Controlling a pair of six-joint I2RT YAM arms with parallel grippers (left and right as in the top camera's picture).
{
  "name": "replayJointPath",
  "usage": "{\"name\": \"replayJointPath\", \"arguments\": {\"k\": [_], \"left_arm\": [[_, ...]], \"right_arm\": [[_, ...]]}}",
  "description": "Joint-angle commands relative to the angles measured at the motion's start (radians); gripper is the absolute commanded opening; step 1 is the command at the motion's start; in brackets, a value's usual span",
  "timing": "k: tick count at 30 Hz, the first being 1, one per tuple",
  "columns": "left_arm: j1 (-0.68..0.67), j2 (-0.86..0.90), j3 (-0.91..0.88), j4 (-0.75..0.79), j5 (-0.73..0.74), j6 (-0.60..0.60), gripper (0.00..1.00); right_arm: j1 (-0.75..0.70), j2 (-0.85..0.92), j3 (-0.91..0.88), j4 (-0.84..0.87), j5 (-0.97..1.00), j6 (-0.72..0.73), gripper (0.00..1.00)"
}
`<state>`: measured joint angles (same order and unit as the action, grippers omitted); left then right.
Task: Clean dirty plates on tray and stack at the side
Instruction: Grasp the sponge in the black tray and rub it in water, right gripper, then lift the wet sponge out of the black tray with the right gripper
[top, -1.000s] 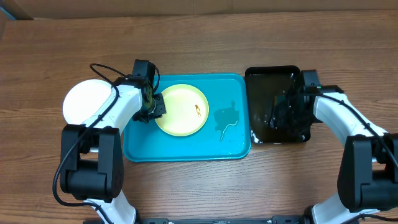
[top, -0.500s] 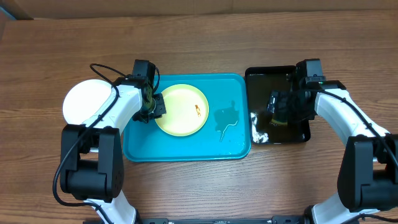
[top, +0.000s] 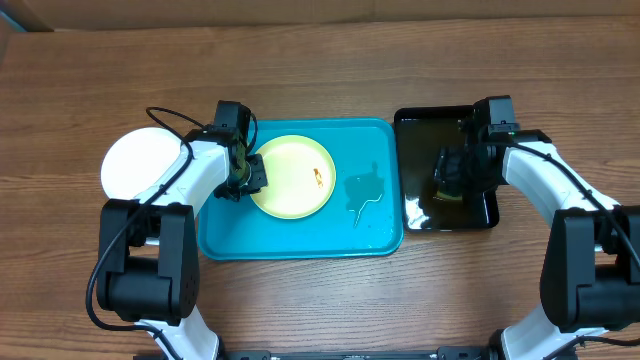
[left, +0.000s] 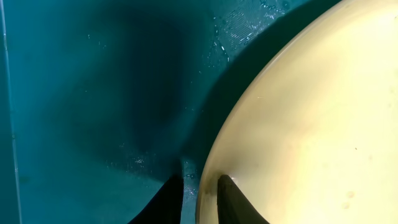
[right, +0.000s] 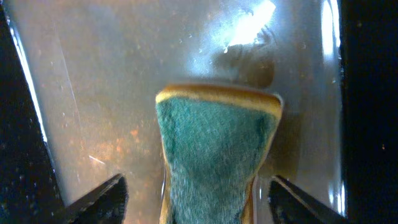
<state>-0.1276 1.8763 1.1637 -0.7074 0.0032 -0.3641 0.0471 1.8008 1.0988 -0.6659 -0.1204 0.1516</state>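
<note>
Item 1. Table (top: 320, 70): brown wood grain, fills the overhead frame.

Item 2. Tray (top: 300, 240): turquoise, rectangular, at frame centre. Its surface is wet, with a puddle (top: 365, 195) in its right half.

Item 3. Yellow-green plate (top: 290, 178): lies flat in the upper left part of the tray. A small reddish smear (top: 318, 177) sits right of its centre.

Item 4. White plate (top: 135, 165): on the table at the left of the frame, clear of the tray and partly under the left arm.

Item 5. Black tray (top: 447, 218): glossy, holding liquid, just beside the right edge of the turquoise one.

Item 6. Left end effector (left: 198, 200): down in the tray at the yellow-green plate's left edge. Its fingers (left: 168, 202) are drawn close, one on either side of the rim, pinching it.

Item 7. Right end effector (top: 455, 182): over the black tray. Its open fingers are around a sponge (right: 214, 149), green scouring face up with a yellow layer showing at the far edge. The sponge narrows toward the bottom of the wrist view as if squeezed, but it is not clamped: there is a gap between it and each finger.
</note>
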Motion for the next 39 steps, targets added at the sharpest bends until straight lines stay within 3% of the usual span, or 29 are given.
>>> {"name": "replayJointPath", "arguments": {"k": [1, 6, 9, 13, 14, 15, 16, 17, 24, 28, 30, 31, 32, 39], "left_arm": [[-0.007, 0.016, -0.011, 0.006, -0.003, 0.001, 0.21], [-0.007, 0.016, -0.011, 0.022, -0.003, 0.001, 0.22], [-0.007, 0.016, -0.011, 0.031, -0.003, 0.001, 0.22], [-0.007, 0.016, -0.012, 0.035, -0.003, 0.0, 0.22], [-0.007, 0.016, -0.012, 0.035, -0.003, 0.001, 0.22], [-0.007, 0.016, -0.012, 0.033, -0.003, 0.0, 0.22], [-0.007, 0.016, -0.012, 0.031, -0.002, 0.0, 0.22], [-0.007, 0.016, -0.012, 0.028, -0.002, 0.001, 0.21], [-0.008, 0.016, -0.011, 0.033, -0.008, 0.028, 0.31], [-0.008, 0.015, -0.006, 0.073, -0.01, 0.027, 0.31], [-0.009, 0.015, -0.006, 0.085, -0.01, 0.027, 0.24], [-0.01, 0.015, -0.006, 0.084, -0.005, 0.027, 0.11], [-0.011, 0.015, -0.006, 0.078, 0.008, 0.027, 0.04], [-0.011, 0.015, -0.006, -0.012, 0.158, 0.027, 0.07]], "right_arm": [[-0.002, 0.003, -0.039, 0.037, 0.011, -0.023, 0.65], [-0.002, 0.003, -0.085, 0.109, 0.007, -0.022, 0.62], [-0.002, 0.003, -0.085, 0.116, -0.031, -0.023, 0.47], [-0.002, 0.003, -0.084, 0.12, -0.097, -0.022, 0.47], [-0.002, 0.003, -0.084, 0.12, -0.124, -0.022, 0.42], [-0.002, 0.003, -0.083, 0.124, -0.148, -0.022, 0.31], [-0.002, 0.002, -0.08, 0.124, -0.16, -0.023, 0.1], [-0.002, 0.002, -0.072, 0.119, -0.16, -0.026, 0.04], [-0.001, -0.009, 0.05, -0.035, -0.126, -0.026, 0.04], [-0.001, -0.024, 0.106, -0.118, -0.036, -0.026, 0.04], [-0.001, -0.032, 0.121, -0.148, 0.011, -0.026, 0.04], [-0.001, -0.034, 0.125, -0.159, 0.024, -0.026, 0.04], [0.0, -0.038, 0.127, -0.171, 0.028, -0.026, 0.04], [0.059, -0.041, 0.133, -0.198, 0.133, -0.057, 0.04]]}}
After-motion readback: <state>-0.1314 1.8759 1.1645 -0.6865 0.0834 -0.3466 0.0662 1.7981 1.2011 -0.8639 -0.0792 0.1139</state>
